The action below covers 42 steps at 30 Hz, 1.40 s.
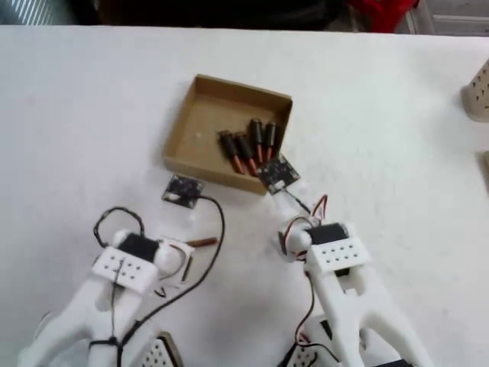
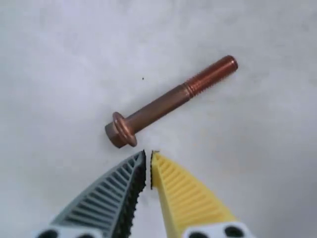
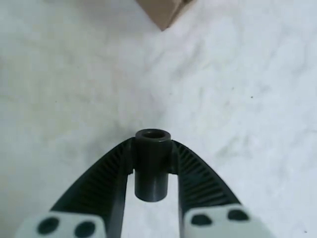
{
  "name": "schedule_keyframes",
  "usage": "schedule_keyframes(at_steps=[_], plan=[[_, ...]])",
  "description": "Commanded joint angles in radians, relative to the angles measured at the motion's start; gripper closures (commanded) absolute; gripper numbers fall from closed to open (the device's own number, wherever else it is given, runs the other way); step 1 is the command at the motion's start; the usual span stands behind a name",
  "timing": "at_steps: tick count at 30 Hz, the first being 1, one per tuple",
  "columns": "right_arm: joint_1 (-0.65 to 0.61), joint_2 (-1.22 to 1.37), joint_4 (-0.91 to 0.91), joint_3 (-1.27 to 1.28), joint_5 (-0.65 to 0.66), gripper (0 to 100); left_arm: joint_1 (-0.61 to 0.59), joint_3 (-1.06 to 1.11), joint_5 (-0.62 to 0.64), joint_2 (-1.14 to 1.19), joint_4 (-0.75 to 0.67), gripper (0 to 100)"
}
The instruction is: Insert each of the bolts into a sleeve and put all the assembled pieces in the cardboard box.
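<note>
A copper bolt point(image 2: 168, 101) lies flat on the white table point(image 1: 84, 115), its flanged head toward my left gripper point(image 2: 148, 153). That gripper is shut with nothing in it, and its grey and yellow tips stop just short of the head. In the high view the same bolt point(image 1: 202, 241) lies just ahead of the left arm. My right gripper point(image 3: 151, 144) is shut on a black sleeve point(image 3: 151, 168), held upright with its bore open at the top, a little above the table. The cardboard box point(image 1: 200, 164) holds several assembled pieces point(image 1: 248, 149).
A corner of the box point(image 3: 166, 12) lies just beyond the held sleeve. Two small black boards point(image 1: 183, 191) with cables sit on the arms close to the box's near wall. A beige perforated object point(image 1: 477, 95) stands at the right edge.
</note>
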Motion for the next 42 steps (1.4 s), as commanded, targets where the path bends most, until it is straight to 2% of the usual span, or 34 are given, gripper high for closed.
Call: schedule_keyframes(at_steps=[1, 5, 8, 13, 19, 30, 33, 38, 40, 42], plan=[[-0.001, -0.028, -0.015, -0.011, -0.002, 98.1, -0.013, -0.069, -0.009, 0.174, -0.063, 94], [-0.001, -0.028, -0.015, -0.011, -0.002, 98.1, -0.071, -0.181, 0.008, 0.366, -0.078, 94], [-0.001, -0.028, -0.015, -0.011, -0.002, 98.1, -0.142, -0.253, 0.089, 0.458, -0.1, 94], [-0.001, -0.028, -0.012, -0.011, -0.002, 98.1, -0.232, -0.298, 0.18, 0.479, -0.169, 94], [-0.001, -0.028, -0.01, -0.011, -0.002, 98.1, -0.236, -0.322, 0.288, 0.486, -0.241, 94], [-0.001, -0.028, -0.008, -0.011, -0.002, 98.1, -0.219, -0.318, 0.517, 0.489, -0.634, 94], [-0.001, -0.028, -0.008, -0.011, -0.002, 98.1, -0.162, -0.321, 0.523, 0.478, -0.614, 94], [-0.001, -0.028, -0.008, -0.011, -0.002, 98.1, -0.101, -0.328, 0.528, 0.384, -0.491, 94], [-0.001, -0.028, -0.01, -0.011, -0.002, 98.1, -0.094, -0.328, 0.569, 0.349, -0.451, 94], [-0.002, -0.028, -0.01, -0.011, -0.002, 98.1, -0.096, -0.328, 0.617, 0.337, -0.43, 89]])
